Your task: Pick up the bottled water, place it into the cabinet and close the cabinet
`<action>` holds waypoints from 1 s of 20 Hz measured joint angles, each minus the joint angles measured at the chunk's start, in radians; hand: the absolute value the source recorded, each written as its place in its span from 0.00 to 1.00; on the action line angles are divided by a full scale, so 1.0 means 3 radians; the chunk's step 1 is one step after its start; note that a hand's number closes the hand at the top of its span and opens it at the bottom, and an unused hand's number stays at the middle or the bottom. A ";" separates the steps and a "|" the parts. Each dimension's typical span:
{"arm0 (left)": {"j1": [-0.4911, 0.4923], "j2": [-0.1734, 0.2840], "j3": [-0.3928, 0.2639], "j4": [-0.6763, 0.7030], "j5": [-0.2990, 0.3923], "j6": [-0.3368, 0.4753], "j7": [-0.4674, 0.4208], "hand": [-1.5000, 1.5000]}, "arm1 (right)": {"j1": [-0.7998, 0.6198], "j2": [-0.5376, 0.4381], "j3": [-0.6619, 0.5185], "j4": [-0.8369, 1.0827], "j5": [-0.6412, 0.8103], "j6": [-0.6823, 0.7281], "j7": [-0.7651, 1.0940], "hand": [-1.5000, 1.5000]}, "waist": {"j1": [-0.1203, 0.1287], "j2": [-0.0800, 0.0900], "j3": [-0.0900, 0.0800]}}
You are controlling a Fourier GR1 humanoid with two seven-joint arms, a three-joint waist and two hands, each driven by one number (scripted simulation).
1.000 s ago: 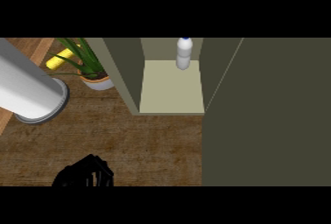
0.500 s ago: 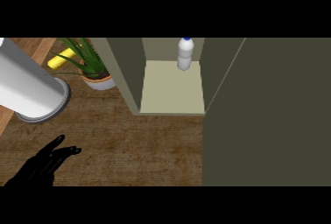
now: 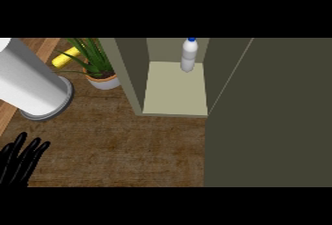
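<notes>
Brown wood-grain bench (image 3: 130, 145) fills the lower left and middle of the head view. Bottled water (image 3: 189, 55) stands upright at the back of the open cabinet (image 3: 175, 92), on its pale floor, near the right inner wall. Blue cap on top, clear body.

Left robot hand (image 3: 19, 160) shows at the lower-left edge, black, fingers straight and spread, pointing up, grasping nothing. It rests over the bench, well apart from the bottle: the bottle is far up and to the right of it, inside the cabinet. Right robot hand is out of view.

Cabinet door (image 3: 269, 114) is a wide dark olive panel covering the right side of the view, its left edge running from the top of the cabinet opening down to the bench's lower edge. Cabinet's left wall is a dark upright panel just right of the potted plant (image 3: 97, 66). Cabinet floor's front lip meets the bench.

White cylinder (image 3: 29, 83) stands at the left, its base on the bench near the left edge. Yellow object (image 3: 66, 58) lies behind the plant leaves, partly hidden. Open bench between robot hand and cabinet front.
</notes>
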State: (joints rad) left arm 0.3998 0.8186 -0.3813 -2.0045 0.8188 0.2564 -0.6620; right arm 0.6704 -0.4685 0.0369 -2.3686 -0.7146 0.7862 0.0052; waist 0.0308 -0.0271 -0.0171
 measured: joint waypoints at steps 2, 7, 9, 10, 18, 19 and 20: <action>0.0064 0.0049 0.0050 -0.0016 0.0042 -0.0061 -0.0008 0.00 | -0.0125 -0.0029 0.0112 0.0004 0.0020 -0.0024 0.0065 1.00 | 0.0015 -0.0003 -0.0004; 0.0217 0.0165 0.0190 -0.0077 0.0150 -0.0176 -0.0019 0.00 | -0.0466 -0.0095 0.0367 0.0018 0.0073 -0.0107 0.0253 1.00 | 0.0058 -0.0025 -0.0012; 0.0275 0.0197 0.0236 -0.0066 0.0188 -0.0226 -0.0028 0.00 | -0.0602 -0.0098 0.0475 0.0025 0.0095 -0.0173 0.0333 1.00 | 0.0059 -0.0030 -0.0018; 0.0310 0.0218 0.0261 -0.0070 0.0201 -0.0249 -0.0037 0.00 | -0.0656 -0.0090 0.0534 0.0028 0.0105 -0.0218 0.0374 1.00 | 0.0061 -0.0037 -0.0019; 0.0533 0.0372 0.0466 -0.0072 0.0298 -0.0457 -0.0100 0.00 | -0.1189 0.0067 0.1026 0.0063 0.0182 -0.0717 0.0732 1.00 | 0.0119 -0.0040 -0.0025; 0.0558 0.0386 0.0494 -0.0065 0.0310 -0.0486 -0.0114 0.00 | -0.1267 0.0098 0.1089 0.0068 0.0192 -0.0787 0.0781 1.00 | 0.0126 -0.0040 -0.0025; 0.0579 0.0404 0.0522 -0.0066 0.0327 -0.0511 -0.0119 0.00 | -0.1342 0.0124 0.1149 0.0074 0.0203 -0.0860 0.0839 1.00 | 0.0131 -0.0039 -0.0025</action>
State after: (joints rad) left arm 0.5734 0.9397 -0.2246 -2.0243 0.9168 0.1030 -0.6977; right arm 0.2678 -0.4312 0.3816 -2.3464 -0.6537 0.5283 0.2568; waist 0.0700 -0.0389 -0.0246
